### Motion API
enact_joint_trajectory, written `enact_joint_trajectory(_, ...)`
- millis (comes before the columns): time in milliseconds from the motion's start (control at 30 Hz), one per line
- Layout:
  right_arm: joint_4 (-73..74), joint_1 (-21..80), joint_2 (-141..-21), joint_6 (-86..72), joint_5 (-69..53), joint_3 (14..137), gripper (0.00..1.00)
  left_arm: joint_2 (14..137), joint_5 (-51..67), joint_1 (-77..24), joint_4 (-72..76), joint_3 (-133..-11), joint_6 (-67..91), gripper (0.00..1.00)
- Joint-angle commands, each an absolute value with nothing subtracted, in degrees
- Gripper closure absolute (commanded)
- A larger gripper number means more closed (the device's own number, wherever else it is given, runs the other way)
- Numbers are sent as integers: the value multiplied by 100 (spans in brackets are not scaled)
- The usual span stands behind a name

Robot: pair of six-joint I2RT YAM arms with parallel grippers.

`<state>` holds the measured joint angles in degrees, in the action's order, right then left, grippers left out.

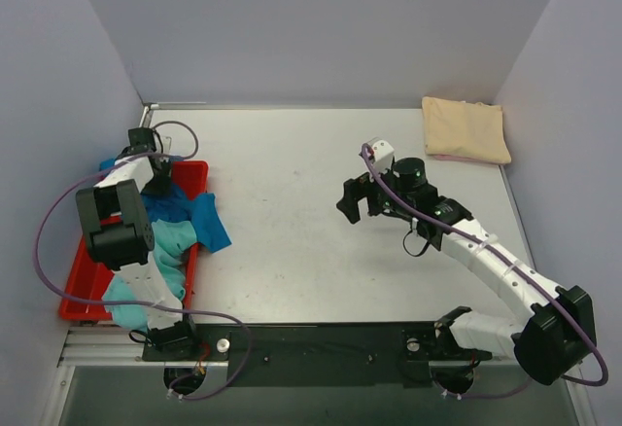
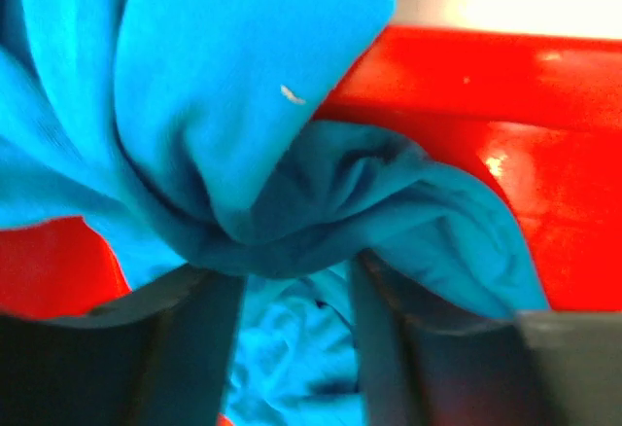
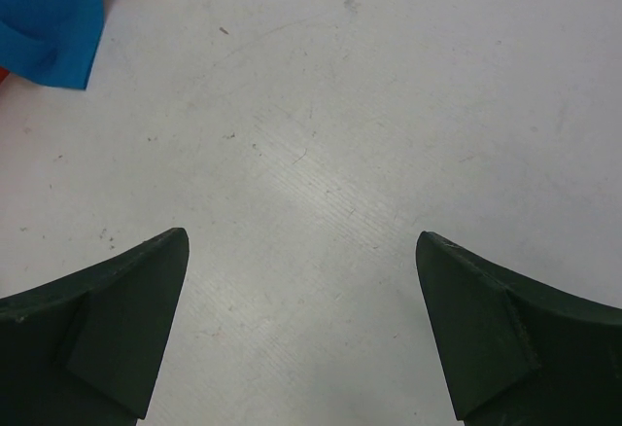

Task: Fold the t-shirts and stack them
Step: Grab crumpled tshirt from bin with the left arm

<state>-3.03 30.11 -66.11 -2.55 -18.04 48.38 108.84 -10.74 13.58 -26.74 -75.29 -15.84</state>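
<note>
Left tool [image 2: 287,272] flanks bunched blue t-shirt [image 2: 243,86] in the red tray [image 2: 505,76].

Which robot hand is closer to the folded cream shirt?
Right. The right gripper hovers over bare table, short of the cream shirt and to its left; the left gripper is across the table, down in the red tray.

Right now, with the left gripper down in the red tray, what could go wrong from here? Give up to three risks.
1. The left gripper stands around only a small bunch of the blue shirt; such a thin pinch may slip on lifting.
2. The teal shirt lies against the blue one in the red tray, so it may get dragged out too.
3. The blue shirt hangs over the tray's rim; pulling could snag it or shift the tray.
</note>
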Motion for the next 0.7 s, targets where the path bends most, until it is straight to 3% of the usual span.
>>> enact_joint_trajectory(0, -255, 3181, -6732, 87, -1758, 5168, 4, 10846, -1415, 1362, -1837, -7603, -1573, 82)
enact_joint_trajectory(33, -264, 3199, -6741, 114, -1758, 5177, 4, 10767, -1467, 1371, -1689, -7533, -1573, 97)
enact_joint_trajectory(67, -255, 3217, -6776, 123, -1749, 5212, 4, 10680, -1485, 1362, -1627, -7489, -1599, 100)
enact_joint_trajectory(300, -211, 3313, -6741, 220, -1714, 5309, 4, 9328, -1644, 1371, -1414, -7523, -1986, 100)
enact_joint_trajectory(533, -264, 3454, -6618, 246, -1714, 5352, 4, 8447, -1152, 1371, -2486, -8822, -2171, 100)
enact_joint_trajectory(667, -246, 3542, -6513, 185, -1679, 5414, 4, 8043, -259, 1354, -3119, -9910, -2013, 100)
